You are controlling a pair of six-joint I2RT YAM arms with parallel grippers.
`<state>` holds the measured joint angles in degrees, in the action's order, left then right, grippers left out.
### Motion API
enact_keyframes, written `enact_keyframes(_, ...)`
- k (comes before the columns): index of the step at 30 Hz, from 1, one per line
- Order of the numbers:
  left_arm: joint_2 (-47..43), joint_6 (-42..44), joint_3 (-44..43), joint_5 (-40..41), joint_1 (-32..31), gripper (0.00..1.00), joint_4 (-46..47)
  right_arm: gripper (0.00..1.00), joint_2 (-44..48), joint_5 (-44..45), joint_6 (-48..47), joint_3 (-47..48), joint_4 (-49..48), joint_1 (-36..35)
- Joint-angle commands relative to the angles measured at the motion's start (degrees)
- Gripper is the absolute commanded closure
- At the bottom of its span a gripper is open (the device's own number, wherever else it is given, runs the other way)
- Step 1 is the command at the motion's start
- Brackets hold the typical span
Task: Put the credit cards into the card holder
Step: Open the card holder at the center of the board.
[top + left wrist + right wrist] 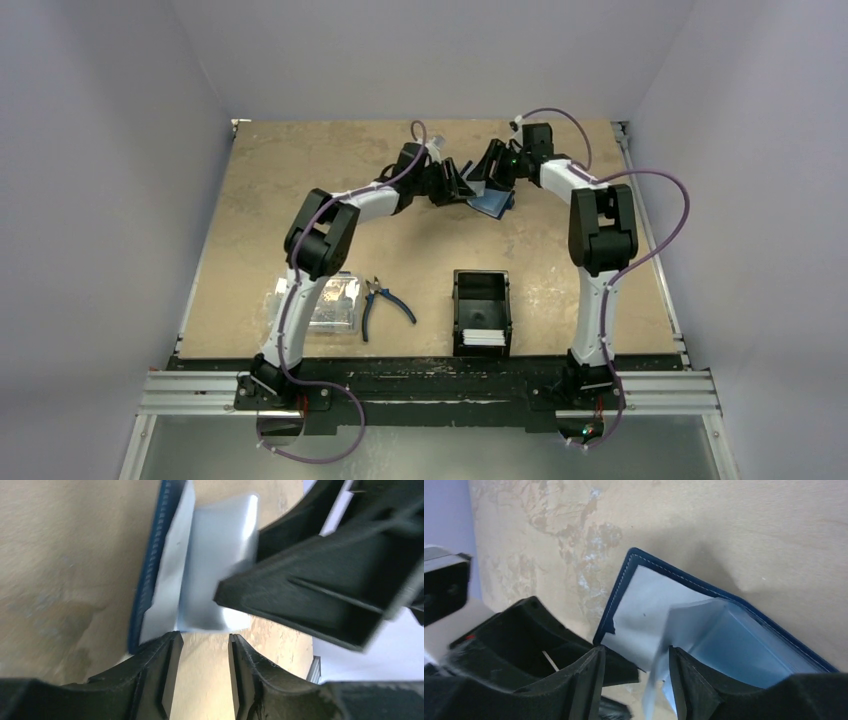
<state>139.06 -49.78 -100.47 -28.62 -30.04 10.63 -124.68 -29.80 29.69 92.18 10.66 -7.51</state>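
A pale inner leaf (pixel 215 555) lay just beyond the parted, empty left fingers (pixel 160 680), lengthwise away from them, part of the open card holder (pixel 150 565). The right fingers (pixel 694 685) also stood apart.

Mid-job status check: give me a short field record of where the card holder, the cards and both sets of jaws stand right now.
card holder: open, at the far middle of the table, pale inner leaves showing
left gripper: jaws apart, nothing between them, at the holder's edge
right gripper: jaws apart, a pale leaf of the holder hanging between them
credit cards: white stack in the black tray, near edge
card in a slot: cannot tell
other items: pliers and clear box, left of the tray
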Motion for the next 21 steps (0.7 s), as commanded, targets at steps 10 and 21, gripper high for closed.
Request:
enact_keyframes(10,-15.61,-0.36,10.77,-1.80,5.16,0.63,7.50,0.49,-11.17,-3.28,5.29,9.25,0.34,-1.69)
enact_keyframes(21,-1.18,-4.65,-4.03,-0.54,2.44,0.85,7.03,0.65,-7.51,-3.79,2.30,3.01,-0.86,-1.54)
